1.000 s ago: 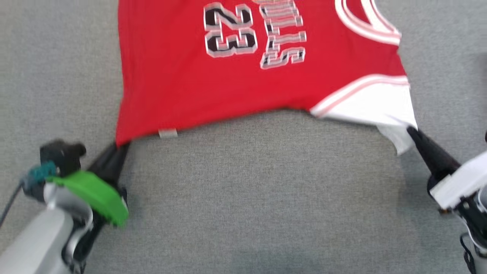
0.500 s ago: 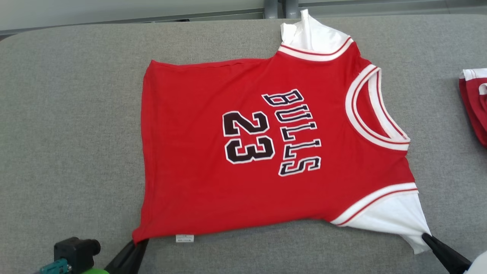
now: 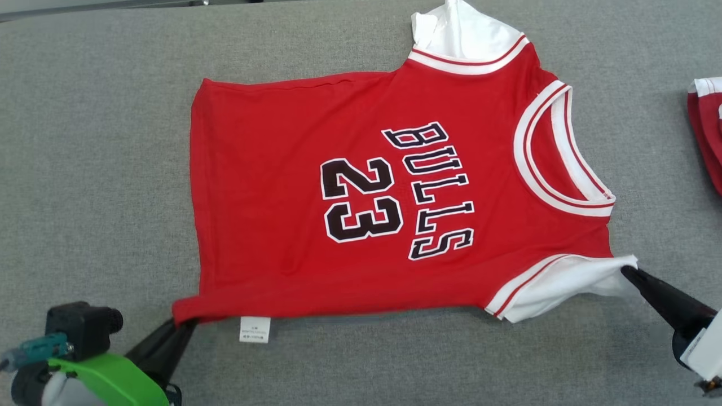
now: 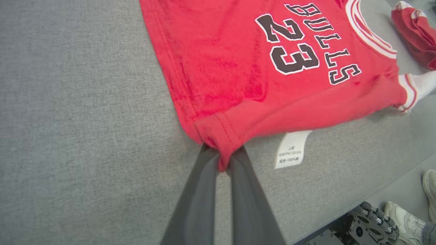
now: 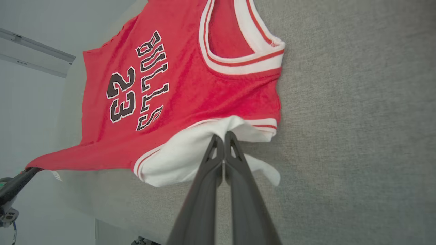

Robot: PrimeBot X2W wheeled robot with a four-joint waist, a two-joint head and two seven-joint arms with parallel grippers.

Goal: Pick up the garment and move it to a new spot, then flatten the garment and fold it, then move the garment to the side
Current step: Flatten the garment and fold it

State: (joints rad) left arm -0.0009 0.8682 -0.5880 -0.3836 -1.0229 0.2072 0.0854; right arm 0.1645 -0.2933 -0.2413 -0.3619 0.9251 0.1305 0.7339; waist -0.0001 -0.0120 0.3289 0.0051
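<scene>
- Jaws?
- Left jaws clamped on a hem corner of the jersey (image 3: 338, 225); right jaws clamped on its white sleeve.
- Surface?
- Jersey spread print-up on the grey counter (image 3: 84, 169); another red garment (image 3: 708, 141) at the right edge.

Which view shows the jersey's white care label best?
The left wrist view: the care label sticks out from the hem of the jersey beside the left gripper, large enough to show printed lines. The head view shows it smaller; the right wrist view gives a tiny white sliver.

Left claw (image 3: 185, 325) has dark tapered fingers (image 3: 159, 348) and green wrist cover (image 3: 110, 379).
</scene>
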